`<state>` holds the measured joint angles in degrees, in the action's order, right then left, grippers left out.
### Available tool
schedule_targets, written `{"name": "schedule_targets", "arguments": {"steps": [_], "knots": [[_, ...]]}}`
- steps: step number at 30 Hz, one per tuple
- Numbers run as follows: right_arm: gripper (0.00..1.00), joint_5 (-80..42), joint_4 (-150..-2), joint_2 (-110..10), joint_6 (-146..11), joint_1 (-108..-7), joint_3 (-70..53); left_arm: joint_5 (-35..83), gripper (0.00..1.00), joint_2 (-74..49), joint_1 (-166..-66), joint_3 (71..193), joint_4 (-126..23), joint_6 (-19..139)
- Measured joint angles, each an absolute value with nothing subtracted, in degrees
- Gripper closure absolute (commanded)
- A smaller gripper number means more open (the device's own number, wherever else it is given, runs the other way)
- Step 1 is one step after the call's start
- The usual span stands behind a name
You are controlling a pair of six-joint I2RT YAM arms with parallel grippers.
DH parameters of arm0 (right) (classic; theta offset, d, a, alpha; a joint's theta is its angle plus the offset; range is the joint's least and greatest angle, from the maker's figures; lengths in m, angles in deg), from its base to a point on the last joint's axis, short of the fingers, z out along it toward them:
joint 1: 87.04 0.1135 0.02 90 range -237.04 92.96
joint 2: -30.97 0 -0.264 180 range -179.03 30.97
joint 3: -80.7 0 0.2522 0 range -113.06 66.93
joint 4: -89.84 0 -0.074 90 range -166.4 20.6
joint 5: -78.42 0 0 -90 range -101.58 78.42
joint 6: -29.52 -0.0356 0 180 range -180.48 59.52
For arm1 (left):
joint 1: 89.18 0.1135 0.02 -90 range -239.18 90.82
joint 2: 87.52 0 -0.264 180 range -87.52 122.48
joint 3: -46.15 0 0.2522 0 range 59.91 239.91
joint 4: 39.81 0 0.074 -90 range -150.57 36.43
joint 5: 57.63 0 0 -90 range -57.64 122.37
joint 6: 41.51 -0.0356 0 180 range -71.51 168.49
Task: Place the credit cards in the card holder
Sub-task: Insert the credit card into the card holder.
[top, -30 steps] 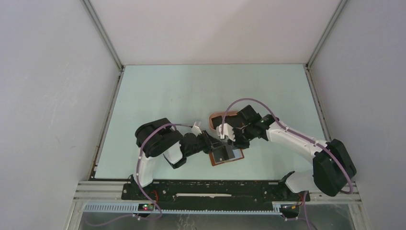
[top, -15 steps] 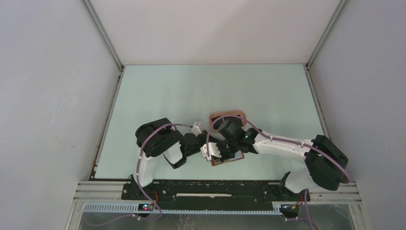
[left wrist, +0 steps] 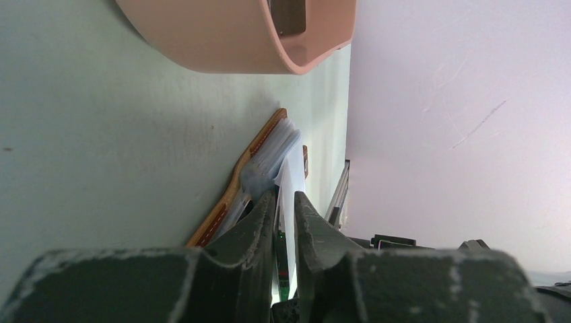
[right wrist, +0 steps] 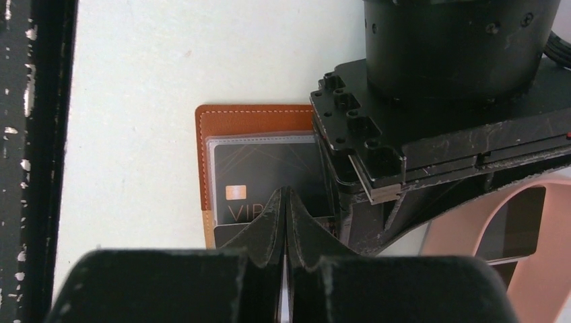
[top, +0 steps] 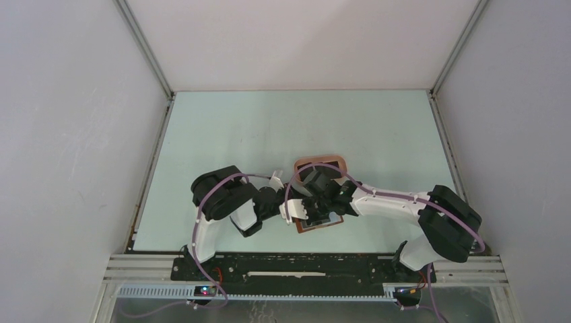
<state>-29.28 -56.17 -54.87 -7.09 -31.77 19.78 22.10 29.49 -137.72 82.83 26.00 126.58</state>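
The brown card holder [right wrist: 256, 114] lies open on the table near the front edge, also visible from above [top: 334, 221]. A black credit card [right wrist: 269, 165] marked VIP sits in its clear pocket. A second dark card [right wrist: 225, 234] lies just below it, partly hidden by my fingers. My right gripper [right wrist: 285, 195] is shut, its tips over these cards. My left gripper [left wrist: 285, 198] is shut on a thin clear pocket sheet [left wrist: 291, 168] of the card holder [left wrist: 225, 202], holding it up from the side.
The pink oval tray [top: 322, 163] stands just behind the card holder, with another black card [right wrist: 515, 225] in it. The tray's wall [left wrist: 236, 40] rises close to the left gripper. The two wrists crowd together over the holder. The black front rail [right wrist: 34, 161] is near.
My right gripper came from beside the tray down over the card holder and closed its fingers. The left arm has hardly moved.
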Motion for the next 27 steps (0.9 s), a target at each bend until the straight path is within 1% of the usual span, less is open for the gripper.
{"name": "schedule_targets", "arguments": {"steps": [8, 27], "knots": [[0.96, -27.18, -56.17, -54.90, -6.76, -32.25, 20.43, 22.08, 0.75, 29.51, -137.72, 82.83, 26.09, 126.60], [0.97, -28.49, -53.94, -53.47, -5.34, -37.89, 21.20, 22.02, 0.69, 29.75, -137.83, 82.94, 26.90, 126.60]]}}
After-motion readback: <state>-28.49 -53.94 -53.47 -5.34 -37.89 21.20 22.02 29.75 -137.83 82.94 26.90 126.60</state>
